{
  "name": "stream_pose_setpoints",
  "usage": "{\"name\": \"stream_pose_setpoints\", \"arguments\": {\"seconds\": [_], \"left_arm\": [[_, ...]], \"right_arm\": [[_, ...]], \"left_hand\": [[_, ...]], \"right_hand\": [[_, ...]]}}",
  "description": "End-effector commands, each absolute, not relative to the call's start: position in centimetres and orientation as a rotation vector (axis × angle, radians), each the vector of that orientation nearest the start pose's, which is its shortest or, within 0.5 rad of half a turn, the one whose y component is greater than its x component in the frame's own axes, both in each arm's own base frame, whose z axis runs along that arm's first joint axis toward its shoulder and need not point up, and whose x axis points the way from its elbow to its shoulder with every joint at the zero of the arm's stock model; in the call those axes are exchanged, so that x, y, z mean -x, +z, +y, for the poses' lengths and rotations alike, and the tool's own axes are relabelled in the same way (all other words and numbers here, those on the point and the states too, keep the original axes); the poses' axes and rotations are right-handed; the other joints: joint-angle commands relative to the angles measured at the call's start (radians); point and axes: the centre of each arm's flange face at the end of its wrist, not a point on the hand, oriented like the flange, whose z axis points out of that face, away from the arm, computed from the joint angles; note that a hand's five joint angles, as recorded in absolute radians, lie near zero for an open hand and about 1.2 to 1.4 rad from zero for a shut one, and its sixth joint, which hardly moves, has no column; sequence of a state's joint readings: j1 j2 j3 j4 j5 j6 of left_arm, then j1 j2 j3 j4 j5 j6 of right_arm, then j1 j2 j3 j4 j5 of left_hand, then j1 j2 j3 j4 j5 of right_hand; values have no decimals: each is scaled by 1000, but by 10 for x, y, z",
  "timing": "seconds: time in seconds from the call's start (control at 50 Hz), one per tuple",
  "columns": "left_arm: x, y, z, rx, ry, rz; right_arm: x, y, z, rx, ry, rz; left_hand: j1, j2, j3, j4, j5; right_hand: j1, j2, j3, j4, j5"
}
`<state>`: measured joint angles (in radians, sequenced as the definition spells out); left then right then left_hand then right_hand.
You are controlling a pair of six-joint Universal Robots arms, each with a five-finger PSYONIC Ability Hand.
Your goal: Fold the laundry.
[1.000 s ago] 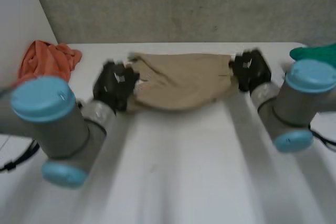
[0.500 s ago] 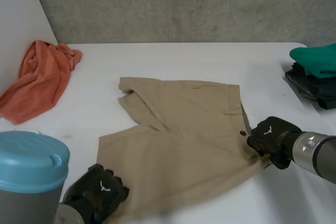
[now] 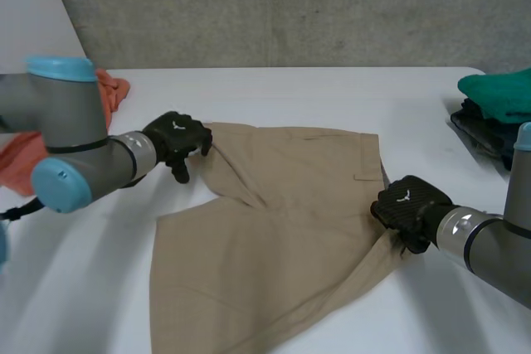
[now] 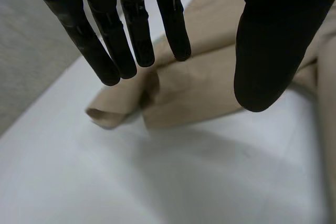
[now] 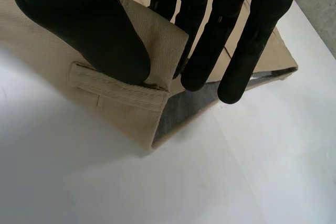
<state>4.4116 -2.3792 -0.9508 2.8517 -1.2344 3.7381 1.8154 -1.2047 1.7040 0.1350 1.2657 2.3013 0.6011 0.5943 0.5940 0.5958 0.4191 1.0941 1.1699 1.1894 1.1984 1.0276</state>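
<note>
The fold has barely begun, judging by how things lie. The tan shorts [image 3: 282, 230] are spread open in the middle of the table [image 3: 290, 89], with the waistband toward the robot's right and the two legs fanned out toward its left, and no layer laid over another yet. The right hand [image 3: 405, 205] is at the waistband's near end. In its wrist view the thumb [image 5: 89, 30] and fingers pinch a turned-up flap of waistband [image 5: 157, 40] just above a belt loop [image 5: 115, 93], so that edge is lifted off the table and its grey lining shows. The left hand [image 3: 176, 140] hangs over the far leg's hem corner [image 4: 113, 114]. Its fingers [image 4: 131, 30] are straight and close together, its thumb stands well apart from them, and nothing is between them, so that corner is not yet grasped. What seems left is to take that corner, bring one half over the other, and fold again to a compact stack. An orange cloth [image 3: 112, 89] lies crumpled at the far left, apparently waiting its turn, while a green cloth [image 3: 502, 93] sits on dark clothes [image 3: 489, 138] at the far right, looking already folded.
</note>
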Motion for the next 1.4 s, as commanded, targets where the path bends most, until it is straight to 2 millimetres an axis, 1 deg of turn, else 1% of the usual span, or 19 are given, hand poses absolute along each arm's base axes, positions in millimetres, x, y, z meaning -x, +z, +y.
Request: {"name": "stream_pose_setpoints", "arguments": {"seconds": [0.02, 0.16, 0.22, 0.3, 0.32, 0.4, 0.48, 0.54, 0.66, 0.72, 0.82, 0.98, 1.08, 1.1, 1.12, 1.14, 1.28, 1.34, 1.4], "left_arm": [[286, 145, -370, -1531, -1716, 2357], [294, 129, -380, -1524, -1817, 2286], [294, 127, -383, -1502, -1834, 2269], [298, 121, -382, -1500, -1839, 2254], [300, 117, -382, -1501, -1837, 2242], [299, 110, -385, -1491, -1808, 2173], [293, 115, -388, -1435, -1744, 2076], [289, 118, -387, -1392, -1710, 2060], [286, 129, -385, -1372, -1758, 2055], [287, 132, -381, -1423, -1820, 2082], [294, 128, -375, -1503, -1865, 2097], [299, 110, -377, -1529, -1825, 2089], [306, 99, -380, -1538, -1825, 2081], [306, 100, -382, -1530, -1829, 2075], [306, 101, -384, -1513, -1831, 2065], [305, 103, -386, -1497, -1833, 2060], [296, 132, -389, -1277, -1822, 1985], [293, 138, -387, -1264, -1831, 1956], [290, 138, -382, -1307, -1804, 1919]], "right_arm": [[-227, 151, -247, 1597, -1455, 2278], [-226, 148, -250, 1593, -1457, 2293], [-226, 147, -249, 1595, -1455, 2292], [-226, 144, -249, 1596, -1443, 2294], [-226, 144, -249, 1596, -1441, 2295], [-227, 143, -249, 1598, -1438, 2294], [-226, 143, -249, 1592, -1438, 2299], [-227, 144, -249, 1593, -1440, 2296], [-229, 145, -247, 1599, -1442, 2285], [-229, 145, -246, 1601, -1440, 2284], [-229, 144, -246, 1600, -1436, 2289], [-228, 144, -247, 1600, -1439, 2289], [-227, 143, -248, 1595, -1433, 2299], [-227, 143, -248, 1595, -1433, 2299], [-226, 143, -249, 1592, -1436, 2301], [-226, 143, -249, 1594, -1437, 2301], [-223, 144, -252, 1585, -1446, 2312], [-223, 144, -253, 1583, -1446, 2313], [-224, 144, -252, 1586, -1444, 2311]], "left_hand": [[-56, -49, -49, -50, -48], [-59, -52, -52, -54, -51], [44, 50, 51, 49, 51], [378, 385, 385, 383, 385], [507, 513, 514, 512, 514], [794, 801, 801, 800, 802], [795, 802, 802, 800, 803], [795, 802, 802, 800, 803], [766, 773, 773, 772, 774], [31, 38, 38, 37, 39], [-38, -31, -31, -33, -31], [-68, -61, -61, -62, -60], [55, 62, 62, 60, 63], [166, 173, 173, 171, 174], [580, 587, 587, 585, 587], [793, 800, 800, 798, 801], [795, 802, 802, 800, 803], [795, 802, 802, 800, 803], [795, 802, 802, 800, 803]], "right_hand": [[302, 226, 207, 198, 194], [302, 226, 207, 198, 194], [302, 226, 207, 198, 194], [302, 226, 207, 198, 194], [302, 226, 207, 198, 194], [302, 226, 207, 198, 194], [302, 226, 207, 198, 194], [302, 226, 207, 198, 194], [302, 226, 207, 198, 194], [302, 226, 207, 198, 194], [302, 226, 207, 198, 194], [302, 226, 207, 198, 194], [302, 226, 207, 198, 194], [302, 226, 207, 198, 194], [302, 226, 207, 198, 194], [302, 226, 207, 198, 194], [302, 226, 207, 198, 194], [302, 226, 207, 198, 194], [302, 226, 207, 198, 194]]}}
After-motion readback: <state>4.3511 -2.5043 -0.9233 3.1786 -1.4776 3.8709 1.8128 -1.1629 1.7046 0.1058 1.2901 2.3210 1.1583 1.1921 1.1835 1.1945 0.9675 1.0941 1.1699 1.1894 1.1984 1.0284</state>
